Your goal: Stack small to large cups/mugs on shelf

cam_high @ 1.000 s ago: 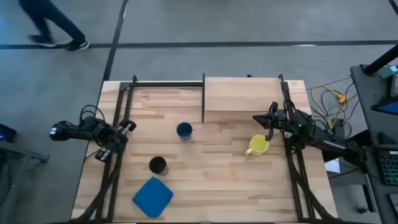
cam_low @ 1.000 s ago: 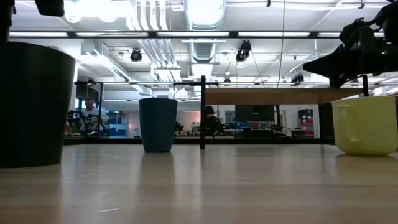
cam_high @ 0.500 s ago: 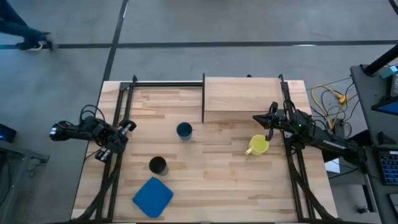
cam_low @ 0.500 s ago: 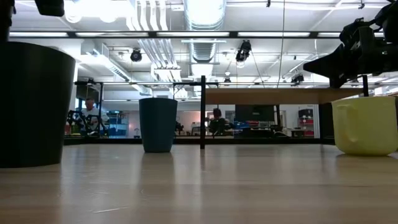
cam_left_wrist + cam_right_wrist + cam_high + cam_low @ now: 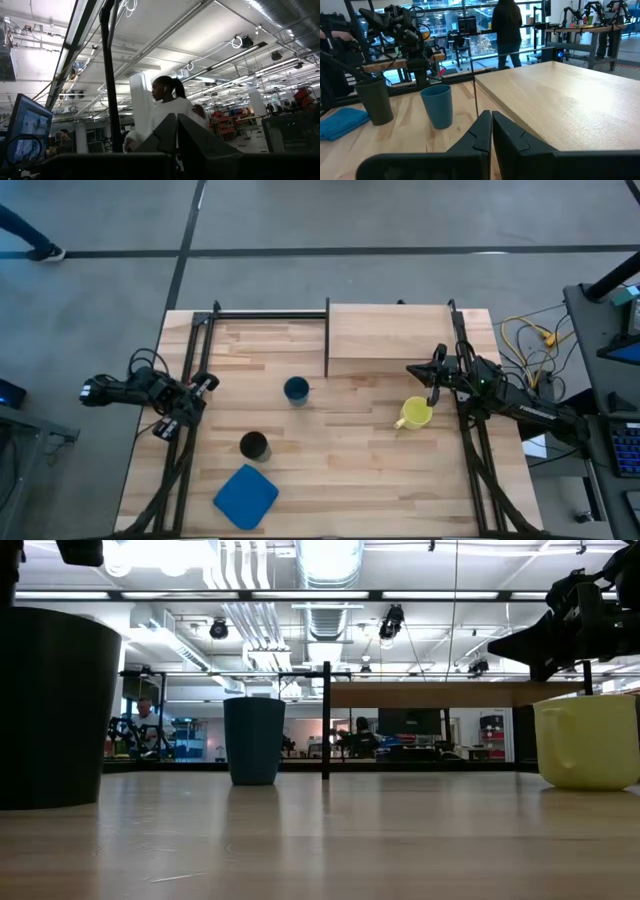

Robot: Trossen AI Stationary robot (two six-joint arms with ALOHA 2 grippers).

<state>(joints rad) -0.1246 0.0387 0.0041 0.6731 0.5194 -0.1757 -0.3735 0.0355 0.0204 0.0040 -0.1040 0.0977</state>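
Observation:
A yellow mug [image 5: 414, 414] with a handle stands on the table at the right; it also shows in the low view [image 5: 587, 741]. A dark blue cup [image 5: 296, 390] stands mid-table and a black cup [image 5: 254, 445] nearer the front left. The light wood shelf [image 5: 390, 338] is at the far right, with a thin dark upright edge [image 5: 327, 340]. My right gripper [image 5: 412, 369] is shut and empty, raised above the shelf's near edge, just beyond the yellow mug. My left gripper [image 5: 208, 383] is shut at the table's left edge, touching nothing.
A flat blue cloth [image 5: 246, 495] lies near the front left. Dark frame rails [image 5: 190, 360] run along both table sides and the far edge. Cables [image 5: 525, 340] lie off the table's right. A person [image 5: 167, 107] stands beyond the table in the left wrist view.

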